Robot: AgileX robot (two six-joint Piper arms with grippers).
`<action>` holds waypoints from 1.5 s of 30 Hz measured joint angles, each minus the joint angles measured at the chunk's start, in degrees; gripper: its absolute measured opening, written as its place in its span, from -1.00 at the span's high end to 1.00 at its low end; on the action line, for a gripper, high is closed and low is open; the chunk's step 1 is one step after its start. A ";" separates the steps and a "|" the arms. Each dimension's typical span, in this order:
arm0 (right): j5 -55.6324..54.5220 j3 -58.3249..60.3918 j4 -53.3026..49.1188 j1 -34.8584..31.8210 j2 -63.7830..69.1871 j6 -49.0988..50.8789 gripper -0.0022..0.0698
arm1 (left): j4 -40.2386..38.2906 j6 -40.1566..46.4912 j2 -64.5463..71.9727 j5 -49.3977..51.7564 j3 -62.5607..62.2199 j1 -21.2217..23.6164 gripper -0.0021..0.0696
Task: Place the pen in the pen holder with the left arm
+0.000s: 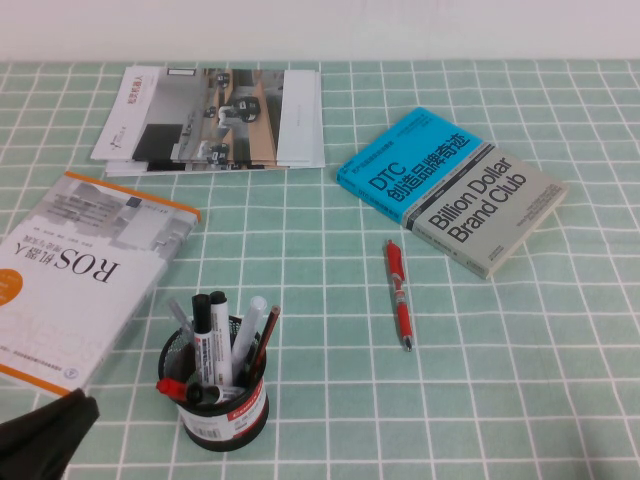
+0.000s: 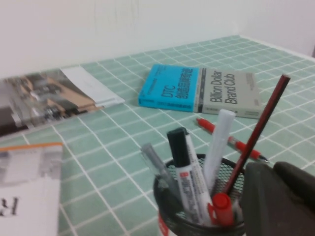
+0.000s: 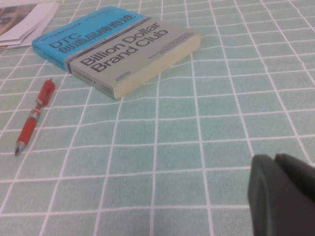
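Observation:
The pen, a white marker with a black cap, stands upright in the pen holder, a black mesh cup near the table's front left, among several other pens. In the left wrist view the marker shows in the holder. My left gripper is shut and empty, close beside the holder's rim. In the high view only a dark part of the left arm shows, at the front left corner. My right gripper is shut and empty, low over bare tablecloth.
A slim red pen lies right of the holder. The blue-and-grey book is behind it. A white ROS book lies at the left and brochures at the back.

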 joint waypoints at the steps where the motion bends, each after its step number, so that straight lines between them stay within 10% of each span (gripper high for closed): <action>1: 0.00 0.00 0.00 0.00 0.00 0.00 1.00 | 0.86 0.00 -0.12 -0.30 0.12 0.38 0.94; 17: 0.00 0.00 0.00 0.00 0.00 0.00 1.00 | -1.72 -1.15 -11.90 -0.78 7.61 29.23 0.94; 45: 0.00 0.00 0.00 0.00 0.00 0.00 1.00 | -0.60 -2.44 -14.50 16.39 8.77 30.17 0.94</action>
